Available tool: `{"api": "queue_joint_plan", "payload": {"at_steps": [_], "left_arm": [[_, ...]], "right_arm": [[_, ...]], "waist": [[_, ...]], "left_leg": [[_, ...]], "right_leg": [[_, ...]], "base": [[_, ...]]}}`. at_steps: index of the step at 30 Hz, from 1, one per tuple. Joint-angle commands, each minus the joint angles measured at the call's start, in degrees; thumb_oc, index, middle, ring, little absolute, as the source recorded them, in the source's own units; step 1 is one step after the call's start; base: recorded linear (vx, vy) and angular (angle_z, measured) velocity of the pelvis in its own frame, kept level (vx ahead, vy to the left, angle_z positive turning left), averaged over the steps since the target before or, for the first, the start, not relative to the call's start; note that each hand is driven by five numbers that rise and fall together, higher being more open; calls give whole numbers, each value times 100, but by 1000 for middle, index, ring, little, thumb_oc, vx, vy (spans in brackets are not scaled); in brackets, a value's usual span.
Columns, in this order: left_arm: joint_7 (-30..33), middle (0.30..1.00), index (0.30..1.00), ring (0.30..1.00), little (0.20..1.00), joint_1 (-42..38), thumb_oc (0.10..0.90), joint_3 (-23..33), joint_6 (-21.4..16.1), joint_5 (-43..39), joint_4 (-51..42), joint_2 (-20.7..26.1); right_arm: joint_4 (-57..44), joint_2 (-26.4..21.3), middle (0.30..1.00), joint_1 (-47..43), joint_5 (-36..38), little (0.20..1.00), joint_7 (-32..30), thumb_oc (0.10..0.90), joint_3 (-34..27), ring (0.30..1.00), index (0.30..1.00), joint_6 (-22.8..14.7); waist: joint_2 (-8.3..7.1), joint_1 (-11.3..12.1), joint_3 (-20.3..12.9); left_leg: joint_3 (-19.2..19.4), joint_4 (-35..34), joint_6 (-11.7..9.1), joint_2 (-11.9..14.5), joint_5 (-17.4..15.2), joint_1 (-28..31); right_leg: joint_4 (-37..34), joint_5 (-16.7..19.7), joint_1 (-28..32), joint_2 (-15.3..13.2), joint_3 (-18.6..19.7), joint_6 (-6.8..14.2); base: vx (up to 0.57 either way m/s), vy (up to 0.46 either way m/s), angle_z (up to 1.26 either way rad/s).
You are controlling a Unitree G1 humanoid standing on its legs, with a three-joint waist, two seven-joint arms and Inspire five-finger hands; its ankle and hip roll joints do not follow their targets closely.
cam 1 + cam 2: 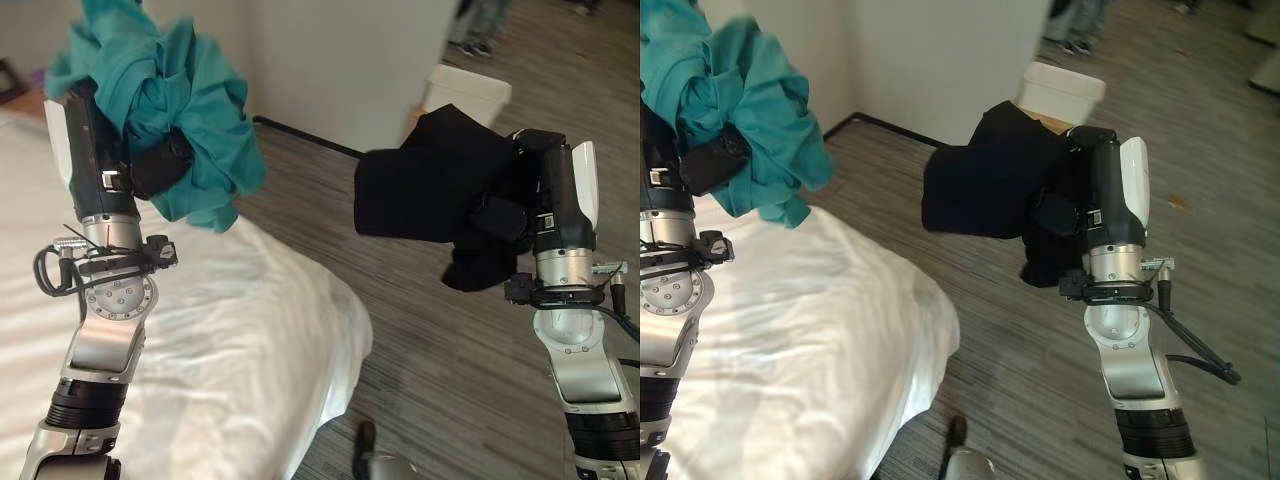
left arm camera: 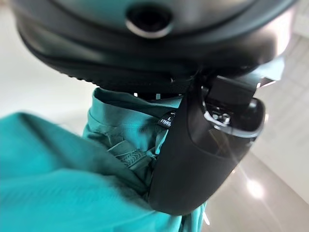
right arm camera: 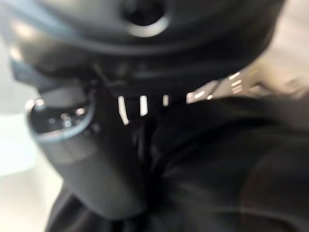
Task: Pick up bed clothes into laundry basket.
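Observation:
A bunched teal garment [image 1: 185,110] hangs in the air over the bed's far corner, with my left hand [image 1: 155,165] shut on it; its thumb [image 2: 193,159] presses into the teal cloth [image 2: 72,183]. To the right, over the wood floor, my right hand [image 1: 500,215] is shut on a black garment [image 1: 430,185] that droops below the fingers, and the thumb [image 3: 91,164] lies against the black cloth [image 3: 217,169]. A white laundry basket [image 1: 470,92] sits on a wooden stand behind the black garment, partly hidden by it.
The bed with a white sheet [image 1: 230,330] takes up the left and lower left, its corner rounded toward the floor. A white wall [image 1: 340,60] rises behind. A person's legs and shoes [image 1: 478,30] stand at the far top right on the striped floor [image 1: 450,370].

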Motion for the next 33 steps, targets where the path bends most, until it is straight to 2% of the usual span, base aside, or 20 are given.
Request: {"api": "queue_joint_plan", "payload": {"at_steps": [1, 2, 8, 9, 12, 16, 17, 18, 20, 21, 22, 23, 25, 26, 27, 28, 29, 30, 32, 33], "left_arm": [[-324, 300, 300, 300, 300, -502, 400, -144, -411, 332, -421, 9], [-414, 300, 300, 300, 300, -378, 400, -283, -328, 364, -372, -274], [-1036, 300, 300, 300, 300, 650, 400, -646, -57, 441, -266, -940], [-1043, 300, 300, 300, 300, 675, 400, -651, -59, 447, -268, -961], [-1297, 300, 300, 300, 300, 924, 400, -958, 53, 468, 168, -1218], [-1328, 300, 300, 300, 300, 953, 400, -1009, 63, 329, 404, -1309], [-1263, 300, 300, 300, 300, 923, 400, -993, 107, 320, 594, -1326], [-1102, 300, 300, 300, 300, 917, 400, -864, 161, 333, 753, -1252], [-1041, 300, 300, 300, 300, 924, 400, -803, 172, 349, 799, -1237], [-956, 300, 300, 300, 300, 1033, 400, -670, 200, 360, 876, -1263], [-958, 300, 300, 300, 300, 1034, 400, -668, 200, 361, 872, -1259], [-973, 300, 300, 300, 300, 1166, 400, -636, 190, 336, 866, -1296], [-1046, 300, 300, 300, 300, 1404, 400, -550, 193, 367, 732, -1349], [-1087, 300, 300, 300, 300, 1550, 400, -497, 198, 382, 719, -1390], [-1091, 300, 300, 300, 300, 1566, 400, -491, 201, 383, 712, -1396], [-1149, 300, 300, 300, 300, 1692, 400, -488, 208, 349, 746, -1413], [-1152, 300, 300, 300, 300, 1705, 400, -485, 208, 349, 742, -1419], [-1199, 300, 300, 300, 300, 1781, 400, -527, 237, 352, 775, -1425], [-1200, 300, 300, 300, 300, 1798, 400, -526, 248, 370, 801, -1438], [-1148, 300, 300, 300, 300, 1791, 400, -491, 285, 359, 896, -1418]], "right_arm": [[-539, -372, 300, -401, -21, 300, -65, 400, -195, 300, 300, -478], [-485, -329, 300, -312, -65, 300, -65, 400, -167, 300, 300, -458], [302, -366, 300, 131, -349, 300, -68, 400, -155, 300, 300, -172], [343, -385, 300, 132, -350, 300, -84, 400, -134, 300, 300, -195], [1500, -388, 300, 529, -450, 300, -218, 400, -114, 300, 300, 80], [1871, -369, 300, 567, -462, 300, -239, 400, -71, 300, 300, 176], [2115, -395, 300, 450, -379, 300, -259, 400, 77, 300, 300, 193], [2272, -482, 300, 233, -384, 300, -219, 400, 415, 300, 300, 237], [2248, -526, 300, 181, -400, 300, -182, 400, 499, 300, 300, 251], [2159, -597, 300, 158, -477, 300, -72, 400, 650, 300, 300, 279], [2150, -593, 300, 160, -478, 300, -68, 400, 645, 300, 300, 286], [2114, -639, 300, 156, -519, 300, 5, 400, 711, 300, 300, 299], [2022, -656, 300, 114, -601, 300, 122, 400, 776, 300, 300, 276], [2030, -666, 300, 12, -598, 300, 134, 400, 807, 300, 300, 209], [2035, -671, 300, 13, -597, 300, 133, 400, 818, 300, 300, 205], [2056, -670, 300, -83, -622, 300, 146, 400, 911, 300, 300, 144], [2062, -675, 300, -81, -621, 300, 145, 400, 922, 300, 300, 141], [2087, -628, 300, -251, -646, 300, 171, 400, 1088, 300, 300, 101], [2093, -584, 300, -346, -670, 300, 170, 400, 1158, 300, 300, 99], [2047, -493, 300, -529, -687, 300, 200, 400, 1282, 300, 300, 107]], "waist": [[234, -34, -383], [259, 59, -379], [178, 227, -346], [215, 253, -363], [82, 275, -324], [63, 272, -308], [74, 298, -257], [7, 576, -27], [-74, 667, 47], [-252, 913, 147], [-288, 896, 120], [-298, 1027, 166], [-253, 1227, 178], [-177, 1371, 147], [-197, 1395, 136], [-10, 1577, 66], [-31, 1593, 64], [92, 1806, 38], [65, 1889, 35], [56, 2043, 8]], "left_leg": [[-142, -523, 40, 300, 219, -206], [193, -501, 69, 325, 207, -204], [629, -548, 76, 319, 117, -119], [651, -539, 71, 342, 63, -88], [747, -522, -173, 614, -1, 32], [809, -287, -351, 863, 15, 51], [799, 561, -528, 1198, 346, -234], [92, 2240, -638, 1640, 1271, -1046], [-336, 2785, -548, 1609, 1379, -1441], [-1010, 3195, -309, 984, 982, -1896], [-1003, 3195, -277, 935, 1015, -1951], [-1274, 3234, -241, 533, 714, -2191], [-1396, 2913, -196, 252, 501, -2471], [-1412, 2118, -160, 90, 332, -2685], [-1372, 2037, -157, 85, 337, -2625], [-1464, 1060, -141, -188, 806, -2891], [-1437, 916, -145, -192, 866, -2807], [-1517, 130, -156, -398, 1398, -3136], [-1338, -311, -231, -453, 1620, -3286], [-780, -401, -242, -337, 1746, -3780]], "right_leg": [[154, -331, 208, -424, 205, 901], [259, -319, 302, -632, -39, 925], [357, -128, 231, -834, -630, 1016], [377, -159, 239, -811, -603, 1036], [-99, -221, 285, -592, -781, 935], [-304, -305, 381, -382, -702, 839], [-571, -415, 599, -74, -583, 652], [-817, -551, 818, 287, -370, 325], [-857, -607, 848, 321, -323, 237], [-942, -722, 899, 337, 28, 225], [-944, -695, 854, 287, 18, 237], [-962, -767, 952, 342, 248, 270], [-962, -875, 1052, 380, 610, 346], [-962, -1039, 1185, 437, 797, 409], [-962, -1058, 1189, 415, 830, 413], [-962, -1265, 1406, 702, 1016, 369], [-962, -1275, 1413, 680, 1040, 363], [-962, -1525, 1671, 911, 1222, 326], [-962, -1712, 1848, 913, 1339, 315], [-962, -2029, 2235, 962, 1497, 331]], "base": [[-107, -25, -132], [-111, -29, -150], [30, -56, -125], [183, -218, -65], [195, -280, -32], [150, -202, 8], [231, -468, -8], [286, -545, -27], [186, -248, -103], [147, -54, -131], [278, -52, -70], [191, 36, -74], [382, 74, -161], [403, 82, -189], [624, 168, -104], [350, 87, -64], [672, 151, -66], [530, 81, -93], [536, 123, -80], [518, 216, -78]]}}
